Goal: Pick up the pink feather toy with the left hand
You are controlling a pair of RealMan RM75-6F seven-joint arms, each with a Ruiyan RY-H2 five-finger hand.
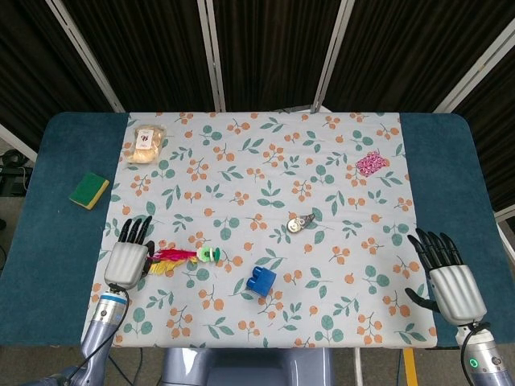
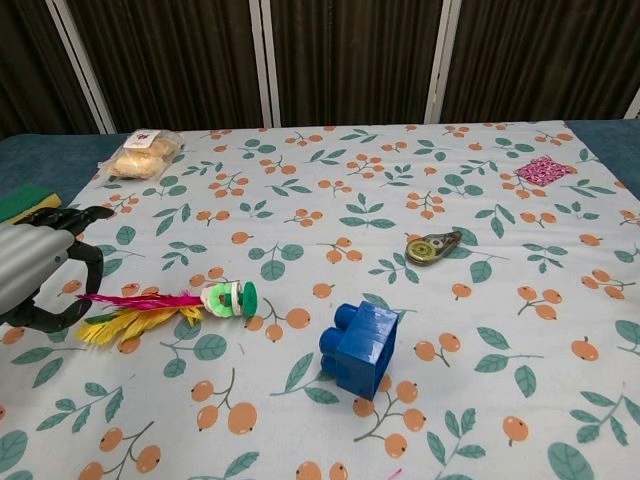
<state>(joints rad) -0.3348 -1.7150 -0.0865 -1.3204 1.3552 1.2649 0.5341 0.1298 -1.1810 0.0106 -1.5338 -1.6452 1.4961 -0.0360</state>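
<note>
Feather toy [image 2: 165,308] lies near the cloth's left edge. Left hand [image 2: 35,275] spread and empty, at the feather tips. Likely featherlight and floppy; the stiffer green disc end [image 2: 232,298] looks the surer hold.

Cloth [image 1: 265,185]: pale grey-white, printed with teal leaves and orange berries. It covers a dark teal-blue surface [image 1: 60,241].

Feather toy [image 2: 150,310]: pink and yellow feathers, with green and white discs at the end away from the left hand [image 1: 127,259].

Both hands: silver-grey backs, black fingers [image 1: 133,231]; same on the right hand [image 1: 451,281].

Block [image 2: 360,347], right of the toy: bright blue.

Sponge [image 1: 88,190], on the bare surface left of the cloth: green with a yellow edge.

Scrap [image 1: 370,164] near the cloth's far right: pink, patterned.

Backdrop: black panels, pale strips.
</note>
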